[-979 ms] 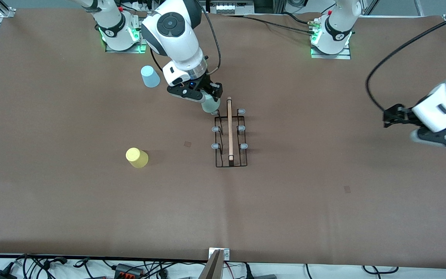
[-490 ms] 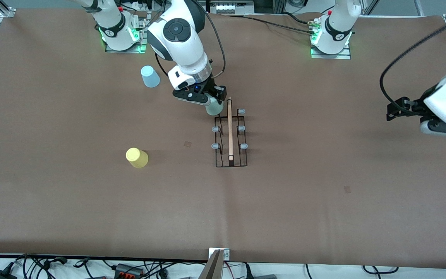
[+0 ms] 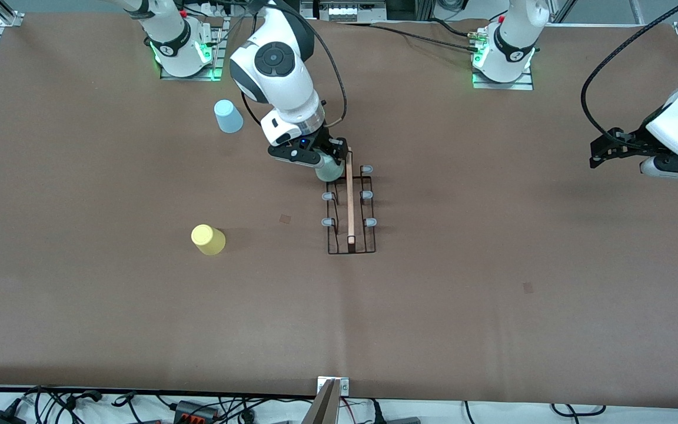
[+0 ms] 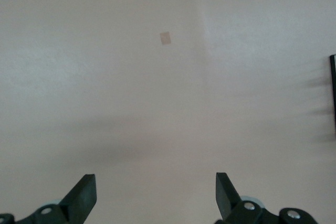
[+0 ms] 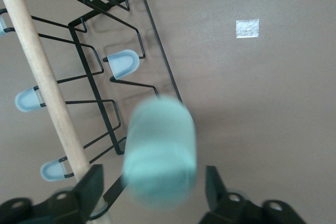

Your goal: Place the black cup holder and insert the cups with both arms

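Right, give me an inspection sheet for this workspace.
Surface: brown table, flat.
Job's things: black cup holder upright mid-table; green cup at its peg farthest from the camera; yellow cup and blue cup upside down toward the right arm's end.
Clutter: small tape squares.
Hands: right hand open around the green cup; left hand open, empty, waiting over table.
Cables: tangle along the nearest edge.
Surroundings: two more white robot arms at the far edge, metal frame rails.

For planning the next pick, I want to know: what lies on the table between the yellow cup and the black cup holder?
Between the yellow cup and the black cup holder, the front view shows only a small square mark on the brown table.
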Motion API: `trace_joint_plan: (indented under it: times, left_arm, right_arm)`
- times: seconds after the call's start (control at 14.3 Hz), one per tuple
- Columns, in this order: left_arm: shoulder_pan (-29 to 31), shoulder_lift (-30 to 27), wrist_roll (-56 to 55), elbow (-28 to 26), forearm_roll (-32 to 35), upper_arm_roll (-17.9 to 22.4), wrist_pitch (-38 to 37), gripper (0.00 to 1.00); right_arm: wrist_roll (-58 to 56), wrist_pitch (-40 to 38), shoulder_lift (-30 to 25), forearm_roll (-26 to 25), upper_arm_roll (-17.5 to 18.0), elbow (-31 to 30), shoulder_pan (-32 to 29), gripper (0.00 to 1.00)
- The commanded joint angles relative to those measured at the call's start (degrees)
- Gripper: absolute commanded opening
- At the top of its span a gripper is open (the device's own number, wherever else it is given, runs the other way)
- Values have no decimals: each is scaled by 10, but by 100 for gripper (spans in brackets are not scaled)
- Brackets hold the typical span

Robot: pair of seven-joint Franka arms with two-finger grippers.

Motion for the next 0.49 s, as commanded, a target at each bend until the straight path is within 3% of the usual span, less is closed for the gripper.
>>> trace_joint_plan:
  times: [0.0,0.21,0.42]
  left_arm:
    - [-2,8,20,17,-11,8,-16,100]
    - [-4,44,15,71,-11,6,-49,100]
    - [17,49,21,79,-20,10,-54,100]
  right_arm:
    - [-16,-37,-6,-10,-21,42,6,100]
    - [-175,-167,-25,-10,-37,83,-47,100]
    - [-379,-185,-37,-10,-73,50,-130,100]
